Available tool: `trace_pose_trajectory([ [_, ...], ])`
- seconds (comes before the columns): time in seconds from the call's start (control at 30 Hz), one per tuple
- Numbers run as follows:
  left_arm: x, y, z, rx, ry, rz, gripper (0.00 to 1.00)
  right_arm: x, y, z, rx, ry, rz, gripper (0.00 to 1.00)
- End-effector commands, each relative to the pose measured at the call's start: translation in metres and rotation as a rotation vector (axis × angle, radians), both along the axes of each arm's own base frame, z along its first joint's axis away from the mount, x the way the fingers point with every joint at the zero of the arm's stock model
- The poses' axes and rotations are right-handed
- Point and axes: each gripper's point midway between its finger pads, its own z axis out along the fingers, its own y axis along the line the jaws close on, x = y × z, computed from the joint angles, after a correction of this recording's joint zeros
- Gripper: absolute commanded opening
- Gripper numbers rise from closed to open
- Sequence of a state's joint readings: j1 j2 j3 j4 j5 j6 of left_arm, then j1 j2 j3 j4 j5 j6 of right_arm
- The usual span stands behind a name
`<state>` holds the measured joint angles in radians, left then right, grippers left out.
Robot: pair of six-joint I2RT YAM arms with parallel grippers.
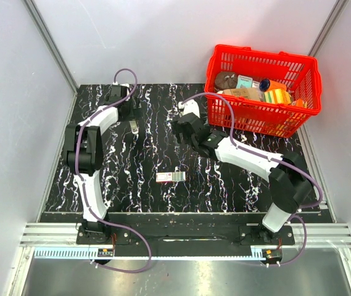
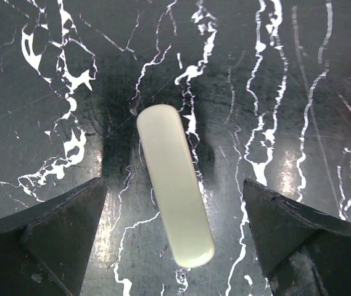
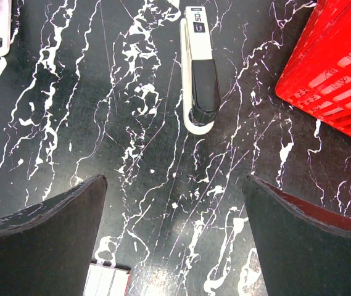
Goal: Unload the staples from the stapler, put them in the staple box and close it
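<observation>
A cream-white stapler [image 2: 166, 148] lies on the black marbled table [image 2: 298, 92], seen from above. My left gripper [image 2: 174, 182] is open and hangs over it, one finger on each side, not touching. In the top view this stapler [image 1: 134, 126] lies at the far left, just in front of my left gripper [image 1: 128, 110]. A second white and black stapler [image 3: 198, 80] lies ahead of my right gripper [image 3: 175, 179], which is open and empty. It also shows in the top view [image 1: 189, 106], beyond my right gripper [image 1: 183, 125].
A small box of staples [image 1: 170, 177] lies mid-table, and its corner shows in the right wrist view [image 3: 104, 280]. A red basket [image 1: 305, 102] with several items stands at the back right, its wall close on the right [image 3: 329, 68]. Grey walls enclose the table.
</observation>
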<state>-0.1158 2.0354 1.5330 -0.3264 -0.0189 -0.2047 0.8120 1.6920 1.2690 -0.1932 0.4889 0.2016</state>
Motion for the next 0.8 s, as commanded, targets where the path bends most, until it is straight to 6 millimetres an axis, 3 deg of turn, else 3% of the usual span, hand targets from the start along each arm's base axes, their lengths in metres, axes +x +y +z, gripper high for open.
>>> trace_pose_trajectory([
  [0.0, 0.017, 0.009, 0.004, 0.016, -0.016, 0.091, 0.97, 0.001, -0.003, 0.035, 0.053, -0.096, -0.016, 0.96],
  [0.17, 0.018, 0.001, -0.01, 0.0, 0.025, 0.084, 0.82, -0.003, -0.003, 0.031, 0.069, -0.092, -0.007, 0.95],
  [0.3, 0.013, -0.002, -0.014, -0.004, 0.043, 0.082, 0.54, -0.006, -0.004, 0.027, 0.065, -0.081, -0.001, 0.93],
  [0.47, 0.002, -0.002, -0.019, 0.018, 0.067, 0.082, 0.32, -0.01, -0.006, 0.023, 0.088, -0.076, 0.0, 0.91],
  [0.6, -0.015, 0.001, -0.015, 0.063, 0.075, 0.078, 0.16, -0.012, -0.006, 0.023, 0.093, -0.072, 0.007, 0.87],
  [0.77, -0.057, 0.007, -0.007, 0.096, 0.104, 0.063, 0.1, -0.014, -0.006, 0.02, 0.098, -0.062, 0.009, 0.86],
])
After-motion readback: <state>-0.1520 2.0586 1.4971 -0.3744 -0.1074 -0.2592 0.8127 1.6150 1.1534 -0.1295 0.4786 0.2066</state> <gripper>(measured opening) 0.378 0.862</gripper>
